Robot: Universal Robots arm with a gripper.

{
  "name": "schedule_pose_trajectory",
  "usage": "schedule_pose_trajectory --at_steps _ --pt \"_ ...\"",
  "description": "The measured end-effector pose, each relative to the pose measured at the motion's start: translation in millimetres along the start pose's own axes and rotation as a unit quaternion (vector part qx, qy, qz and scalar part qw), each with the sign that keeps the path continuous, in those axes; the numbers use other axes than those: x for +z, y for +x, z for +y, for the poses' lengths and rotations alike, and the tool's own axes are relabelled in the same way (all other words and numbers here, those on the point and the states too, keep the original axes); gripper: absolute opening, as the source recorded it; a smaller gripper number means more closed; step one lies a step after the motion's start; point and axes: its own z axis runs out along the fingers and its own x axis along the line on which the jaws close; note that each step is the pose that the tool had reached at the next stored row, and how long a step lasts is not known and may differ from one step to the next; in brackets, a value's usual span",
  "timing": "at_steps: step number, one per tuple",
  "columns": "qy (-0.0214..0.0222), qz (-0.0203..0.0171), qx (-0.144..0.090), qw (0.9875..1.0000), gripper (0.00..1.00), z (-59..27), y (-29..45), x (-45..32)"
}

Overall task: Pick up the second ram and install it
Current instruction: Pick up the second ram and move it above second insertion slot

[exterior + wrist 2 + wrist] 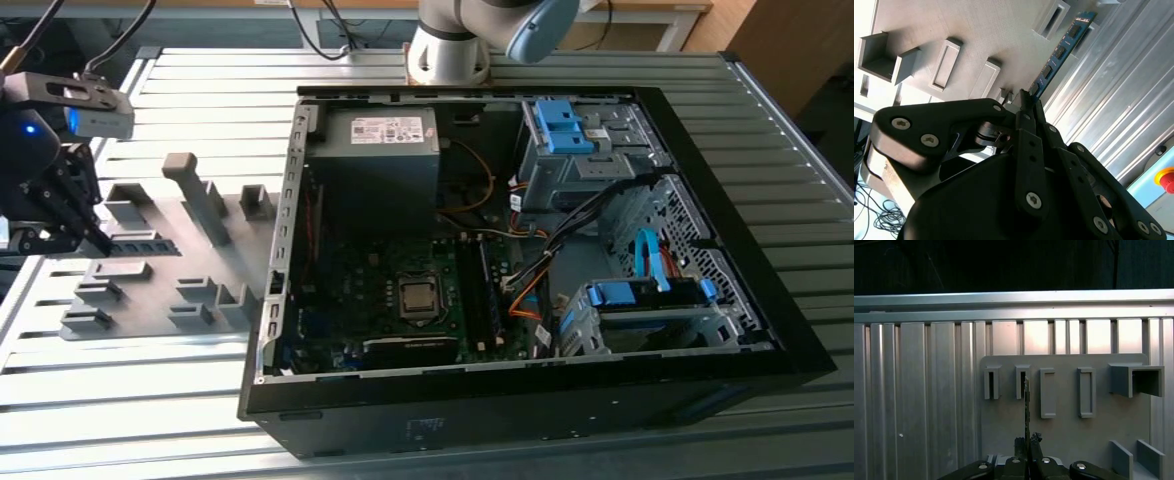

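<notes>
The pincer grips the second ram by its flat faces. I judge it light, stiff and fragile.

Second ram blue-green, holder plate plain grey.

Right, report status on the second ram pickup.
Gripper shut on second ram, clamped at one end. Ram sits over grey holder tray, away from open PC case. Nothing seen blocking it.
</notes>
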Motion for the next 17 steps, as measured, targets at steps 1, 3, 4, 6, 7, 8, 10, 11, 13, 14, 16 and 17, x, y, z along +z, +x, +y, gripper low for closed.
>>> schedule_pose_trajectory --at_steps 1,3,4,6,7,8,10,11,13,14,16,17 --pt "0.0000 0.0000 0.000 1.0000 0.14 0.0 0.0 -0.1" --pt "-0.0002 0.0001 0.000 1.0000 0.14 0.0 0.0 -1.0" --pt "-0.0002 0.0001 0.000 1.0000 0.14 0.0 0.0 -1.4" --pt "0.0000 0.0000 0.000 1.0000 0.14 -0.1 0.0 -2.1" --pt "0.0000 0.0000 0.000 1.0000 0.14 0.0 0.0 -2.5" --pt "0.0000 0.0000 0.000 1.0000 0.14 -0.1 0.0 -3.1" --pt "0.0000 0.0000 0.000 1.0000 0.14 -0.1 0.1 -4.1" --pt "0.0000 0.0000 0.000 1.0000 0.14 -0.1 0.1 -4.6" --pt "0.0001 0.0000 0.000 1.0000 0.14 -0.1 0.1 -5.4" --pt "0.0001 0.0000 0.000 1.0000 0.14 -0.1 0.1 -5.7" --pt "0.0000 0.0000 0.000 1.0000 0.14 -0.2 0.1 -6.6" --pt "0.0000 0.0000 0.000 1.0000 0.14 -0.2 0.1 -6.9"
